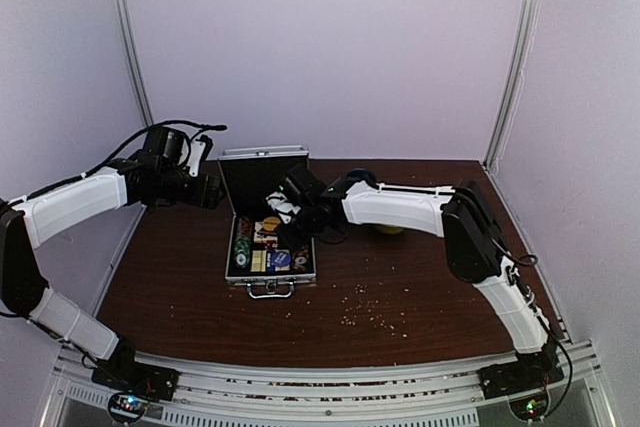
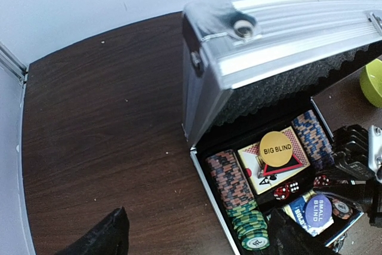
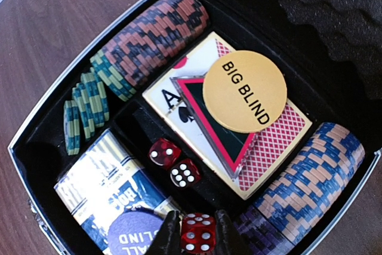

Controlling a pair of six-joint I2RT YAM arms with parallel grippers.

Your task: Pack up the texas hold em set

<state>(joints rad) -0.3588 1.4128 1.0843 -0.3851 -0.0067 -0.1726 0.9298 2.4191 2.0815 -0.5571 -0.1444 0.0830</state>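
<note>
The silver briefcase [image 1: 262,283] lies open mid-table, its lid [image 2: 286,34] upright. Inside are rows of poker chips [image 3: 149,37], a red card box [image 3: 271,147] with the red triangle [image 3: 200,108] and a yellow BIG BLIND disc [image 3: 245,91] on it, a blue card box [image 3: 101,189] with a purple SMALL BLIND disc [image 3: 128,234], and two red dice [image 3: 173,162]. My right gripper [image 3: 197,234] is shut on a third red die [image 3: 198,231] just above the case's middle slot. My left gripper [image 2: 197,234] is open and empty, hovering by the case's left edge.
A yellow-green bowl [image 2: 371,82] stands right of the case behind my right arm. Small crumbs [image 1: 375,309] are scattered on the brown table in front of the case. White walls enclose the table at the back and sides.
</note>
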